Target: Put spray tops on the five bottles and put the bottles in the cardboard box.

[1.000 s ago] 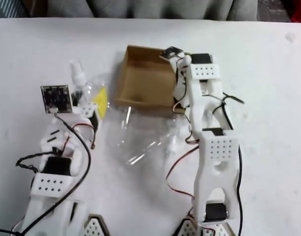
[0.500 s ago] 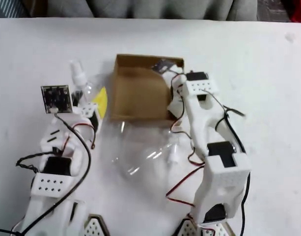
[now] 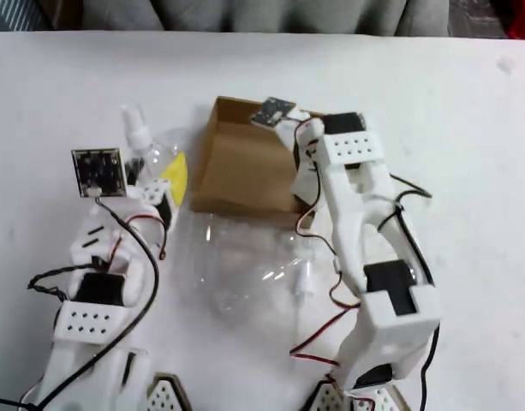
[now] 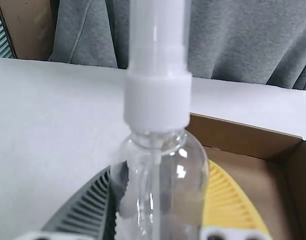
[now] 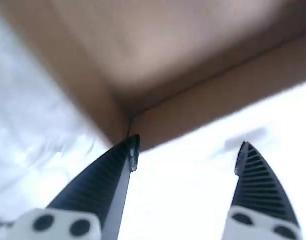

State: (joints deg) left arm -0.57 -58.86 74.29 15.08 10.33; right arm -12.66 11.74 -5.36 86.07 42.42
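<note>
Left gripper (image 4: 162, 170) pinched a clear bottle (image 4: 160, 190) by its body between a grey finger (image 4: 90, 210) and a yellow finger (image 4: 227, 205). The bottle's long axis ran near vertical, with its white spray top (image 4: 156, 95) fitted and uppermost. In the high view this bottle (image 3: 152, 157) sat at the left of the table (image 3: 450, 103), just left of the cardboard box (image 3: 245, 163), with the spray top (image 3: 136, 128) on its far side. The box lay open side up at mid-table, its floor bare. Right gripper (image 5: 187, 149) hung with its fingers spread apart and nothing between them, low over the table just outside the box's near right corner (image 5: 130, 117); one fingertip sat close to that corner, though contact could not be judged. Further clear bottles (image 3: 236, 257) lay on their sides near of the box, their outlines hard to separate. A white spray top (image 3: 301, 282) among them lay with its long axis running near to far.
</note>
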